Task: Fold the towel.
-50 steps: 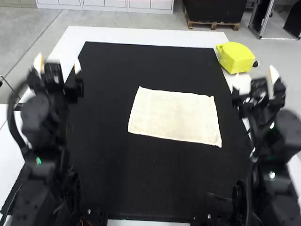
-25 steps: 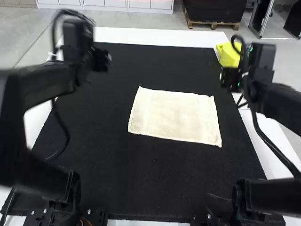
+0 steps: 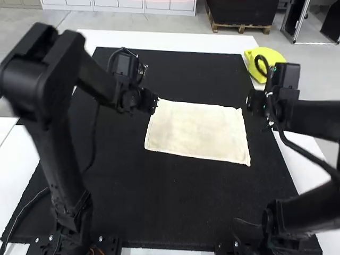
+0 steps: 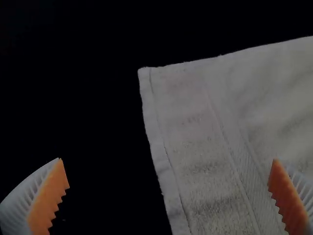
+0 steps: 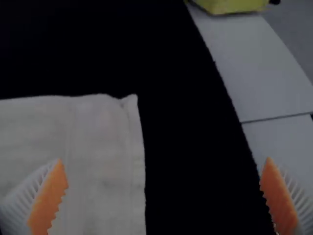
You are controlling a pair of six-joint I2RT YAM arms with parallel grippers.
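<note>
Probably a soft, light towel [image 3: 197, 133] — best pinched by its far corners [image 4: 152, 77]. Both sets of jaws hang spread — empty.

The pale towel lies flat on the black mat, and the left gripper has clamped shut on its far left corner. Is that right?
Not quite: the left gripper isn't clamped shut; the left wrist view shows it wide open near that corner. The pale towel does lie flat on the black mat.
</note>
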